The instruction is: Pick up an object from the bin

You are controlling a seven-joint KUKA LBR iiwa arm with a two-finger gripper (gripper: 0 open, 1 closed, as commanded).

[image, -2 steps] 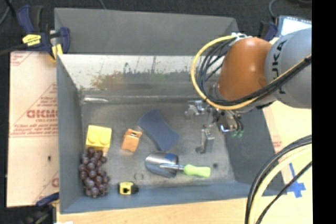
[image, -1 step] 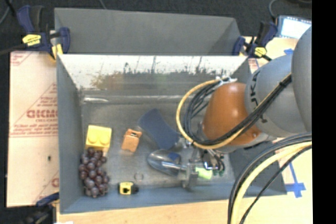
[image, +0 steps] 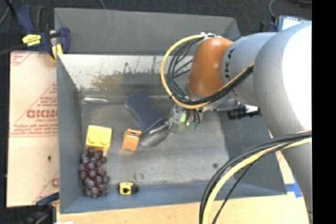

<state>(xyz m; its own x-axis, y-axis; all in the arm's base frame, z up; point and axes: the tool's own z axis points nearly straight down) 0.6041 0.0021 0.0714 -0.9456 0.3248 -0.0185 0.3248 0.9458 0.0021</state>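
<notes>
My tool [image: 180,119] sits just right of a blue-grey slab [image: 143,105] that stretches away up-left. I can't see whether my tool is squeezing or loose.

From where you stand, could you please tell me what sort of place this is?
Probably a robotics lab's grasping test station: a robot arm reaches over a grey metal bin of loose oddments such as a yellow block and purple toy grapes.
</notes>
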